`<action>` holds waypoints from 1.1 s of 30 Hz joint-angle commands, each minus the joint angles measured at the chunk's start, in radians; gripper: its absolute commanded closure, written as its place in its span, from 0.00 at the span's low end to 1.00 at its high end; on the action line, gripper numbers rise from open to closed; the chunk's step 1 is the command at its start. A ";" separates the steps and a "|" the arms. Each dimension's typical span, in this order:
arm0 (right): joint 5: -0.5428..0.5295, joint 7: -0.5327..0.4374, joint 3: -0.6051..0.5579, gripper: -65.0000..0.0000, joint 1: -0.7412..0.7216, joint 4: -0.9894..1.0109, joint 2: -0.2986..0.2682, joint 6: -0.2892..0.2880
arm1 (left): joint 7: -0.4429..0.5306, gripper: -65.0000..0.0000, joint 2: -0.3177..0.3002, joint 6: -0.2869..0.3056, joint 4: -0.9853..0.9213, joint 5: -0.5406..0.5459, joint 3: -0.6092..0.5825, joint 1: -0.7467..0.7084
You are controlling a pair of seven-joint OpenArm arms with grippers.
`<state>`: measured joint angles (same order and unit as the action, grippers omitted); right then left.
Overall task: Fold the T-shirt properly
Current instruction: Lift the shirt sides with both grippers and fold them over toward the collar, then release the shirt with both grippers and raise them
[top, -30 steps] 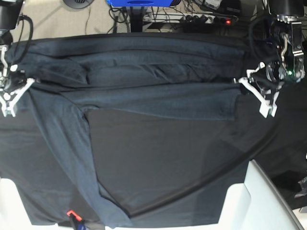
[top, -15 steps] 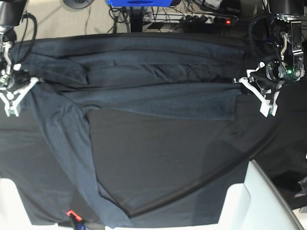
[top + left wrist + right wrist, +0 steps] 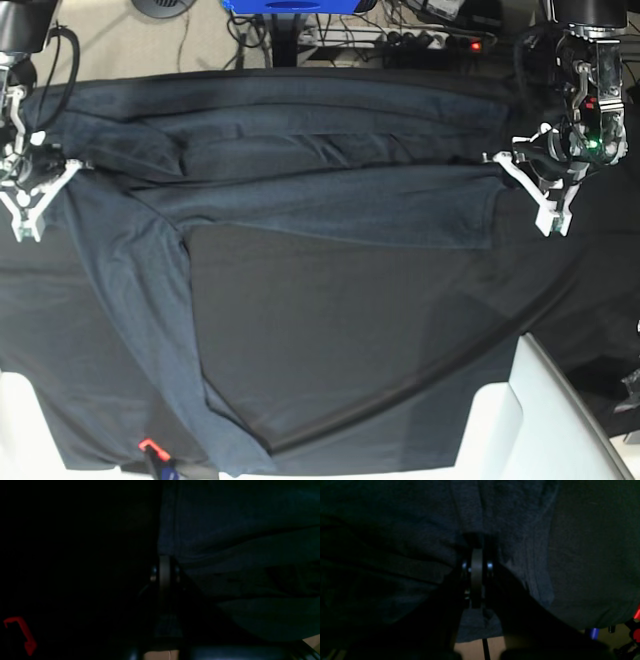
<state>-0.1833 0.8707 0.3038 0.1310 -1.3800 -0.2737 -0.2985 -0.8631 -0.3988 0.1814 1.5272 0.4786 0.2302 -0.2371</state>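
Your T-shirt [image 3: 320, 200] lies across the far part of the bench [image 3: 350, 330], which is draped in a black cloth [image 3: 400, 300]. The shirt is bunched into long folds running side to side, and one long strip of it trails from the fold's end nearest the right gripper toward the bench's near edge, where it ends beside a small red piece [image 3: 148, 444].

Your left gripper [image 3: 512, 168] sits at one end of the shirt, on the right side of the base view. From its wrist camera the jaws are pressed together with the shirt's hemmed edge [image 3: 170, 530] caught at their tips, so you have them pinching the T-shirt. That view is very dark, so little else can be made out; the shirt fills the area right of the jaws.

Your right gripper [image 3: 40, 178] sits at the opposite end of the shirt. Its wrist camera shows the jaws pressed together too, with the heathered knit [image 3: 480, 512] gathered at the tips and falling on either side, so they also pinch the T-shirt.

Between the two grippers the shirt stretches in a nearly straight band. Beyond the bench, on the floor behind the shirt, you can see cables and a power strip [image 3: 415, 40]
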 commanded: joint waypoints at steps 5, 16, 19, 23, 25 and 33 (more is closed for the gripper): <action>-0.003 -0.011 0.007 0.99 -0.004 -0.014 -0.019 0.002 | 0.014 1.00 -0.009 -0.003 0.014 0.009 0.002 0.006; -0.002 -0.009 0.045 0.98 -0.008 -0.014 -0.020 0.002 | 0.014 1.00 0.047 -0.003 0.014 0.002 0.002 0.006; -0.002 -0.009 0.047 0.97 -0.008 -0.014 -0.017 0.002 | 0.014 1.00 0.056 -0.003 0.014 0.002 0.001 0.006; -0.003 -0.009 0.050 0.81 -0.008 -0.023 -0.016 0.002 | 0.014 1.00 0.059 -0.003 0.014 0.002 0.001 0.005; -0.003 -0.009 0.073 0.69 -0.006 -0.046 -0.012 0.002 | 0.014 1.00 0.059 -0.003 0.014 0.002 0.001 0.003; -0.005 -0.017 0.174 0.65 -0.004 -0.167 0.017 -0.005 | 0.014 1.00 0.062 -0.003 0.014 0.002 0.001 0.005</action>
<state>-0.1825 0.8707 0.4721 0.1364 -1.5272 -0.2424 -0.3046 -0.8631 -0.3241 0.1795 1.5269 0.4751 0.2256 -0.2382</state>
